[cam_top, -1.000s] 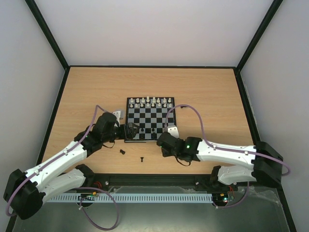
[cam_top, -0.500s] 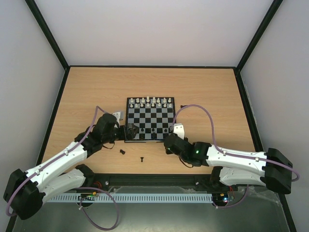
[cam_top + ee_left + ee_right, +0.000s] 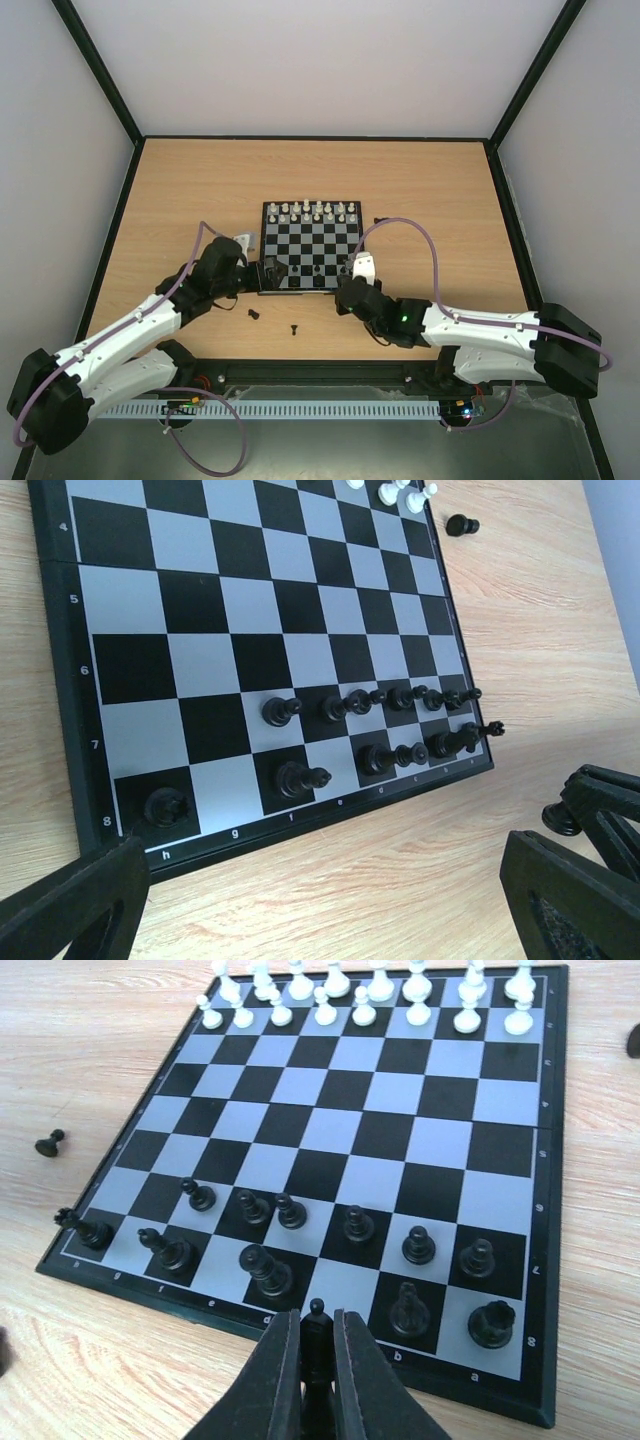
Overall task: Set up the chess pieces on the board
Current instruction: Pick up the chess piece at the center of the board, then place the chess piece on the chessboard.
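Swung back inward, the right gripper [image 3: 317, 1345] pinches a small black chess piece [image 3: 317, 1312] above the near edge of the black-and-grey chequered board [image 3: 420, 1140], its frame marked 4 to 8 and h, g, f, e. Left gripper [image 3: 320, 900] gapes wide, empty, beside it.

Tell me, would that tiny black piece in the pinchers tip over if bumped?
Likely. The black piece in the right gripper looks slim and tall for its width, so a nudge could topple it. It looks hard and smooth, so it might slip between the fingers. It is probably very light, being smaller than one board square.
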